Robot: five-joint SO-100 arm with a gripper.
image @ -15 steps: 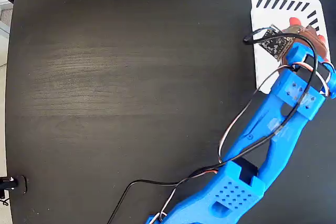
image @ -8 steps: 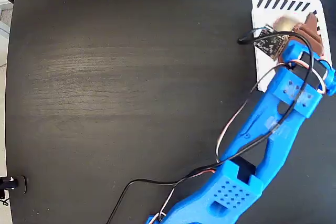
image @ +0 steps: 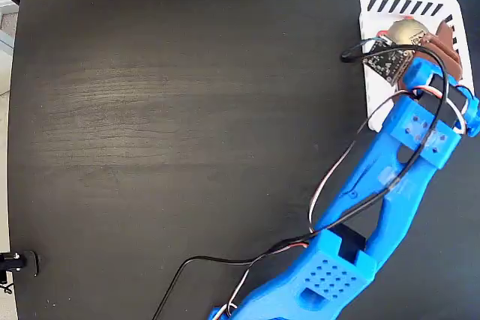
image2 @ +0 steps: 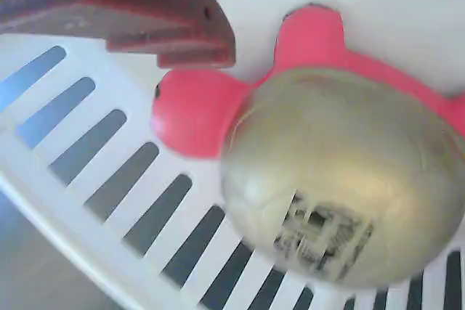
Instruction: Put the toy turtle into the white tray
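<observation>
The toy turtle (image: 409, 31) lies on the white tray (image: 373, 89) at the table's far right, close to the tray's slotted top edge. In the wrist view the turtle (image2: 341, 172) fills the frame: gold shell with a small black-and-white mark, red head and legs, resting partly over the black slots of the tray (image2: 51, 205). My gripper (image: 433, 40) hovers just right of the turtle, open. One dark reddish finger (image2: 145, 12) shows at the upper left of the wrist view, clear of the turtle's head. The other finger is out of sight.
The blue arm (image: 390, 185) runs from the bottom edge up to the tray, trailing black and white cables (image: 330, 185). The black wooden table (image: 187, 110) spreads wide to the left. A small black clamp (image: 16, 262) sits at the table's left edge.
The turtle has left the gripper and now lies uncovered on the tray, its shell showing. The gripper has shifted slightly toward the tray's top edge and opened.
</observation>
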